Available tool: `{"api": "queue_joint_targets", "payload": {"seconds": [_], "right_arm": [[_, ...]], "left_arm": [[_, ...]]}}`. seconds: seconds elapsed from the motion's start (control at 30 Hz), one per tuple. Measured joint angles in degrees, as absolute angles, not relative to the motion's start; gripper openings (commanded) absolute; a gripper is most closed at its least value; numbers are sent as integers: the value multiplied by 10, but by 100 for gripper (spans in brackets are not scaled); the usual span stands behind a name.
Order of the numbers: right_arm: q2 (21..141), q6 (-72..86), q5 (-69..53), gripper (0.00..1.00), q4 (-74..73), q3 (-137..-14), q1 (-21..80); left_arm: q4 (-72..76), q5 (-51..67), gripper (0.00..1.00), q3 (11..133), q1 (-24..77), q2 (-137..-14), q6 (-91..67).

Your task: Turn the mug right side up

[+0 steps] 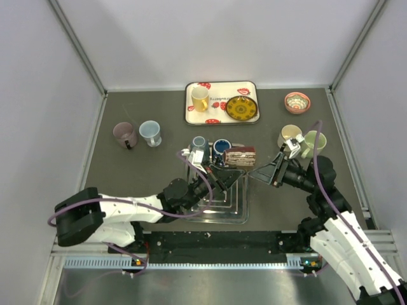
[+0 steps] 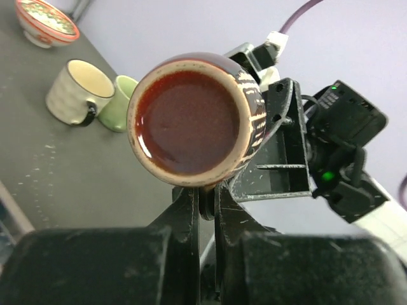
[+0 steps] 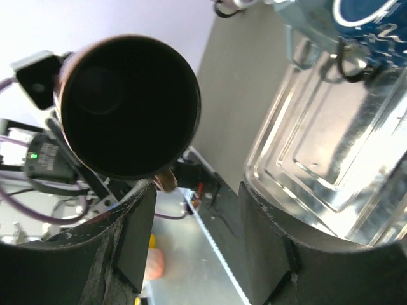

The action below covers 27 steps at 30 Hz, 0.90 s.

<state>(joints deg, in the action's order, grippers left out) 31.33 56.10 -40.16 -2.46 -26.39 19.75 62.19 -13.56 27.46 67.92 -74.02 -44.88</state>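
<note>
Now the left hand (image 2: 203, 200) is clamped on the brown mug (image 1: 240, 156), holding it sideways above the metal tray (image 1: 229, 213). The right hand (image 1: 267, 170), fingers apart, sits at the mug's 4 o'clock.

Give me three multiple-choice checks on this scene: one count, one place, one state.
1. Mugs on the white patterned tray? A one; B two; C three.
2. Where is the brown glazed ceramic mug? A on that tray; B held sideways in the air by the left gripper; C out of view.
3. The right gripper is: A open; B shut on the mug; C out of view.

Key: A, only the yellow mug stands there; B, closed fingers pinch it from below; A, its fingers stand apart with nothing between them.
</note>
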Motion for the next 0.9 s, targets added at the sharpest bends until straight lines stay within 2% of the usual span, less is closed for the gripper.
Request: {"api": "queue_joint_targets", "payload": {"seconds": [0.23,0.33,0.37,0.4,0.63,0.9], "right_arm": [[276,475,-292,56,-224,-324,199],[241,460,-225,56,-298,-338,199],[216,453,-166,56,-354,-356,199],[215,452,-163,56,-358,-358,199],[190,433,-37,57,-449,-418,201],[176,422,8,57,-489,-433,201]], "left_arm": [[412,-190,0,348,679,-692,-348],[312,-225,0,399,679,-696,-314],[231,-259,0,458,679,-719,-298],[227,-261,0,461,679,-721,-298],[-40,-337,0,726,682,-923,-343],[-217,-387,0,825,682,-1073,-410]]}}
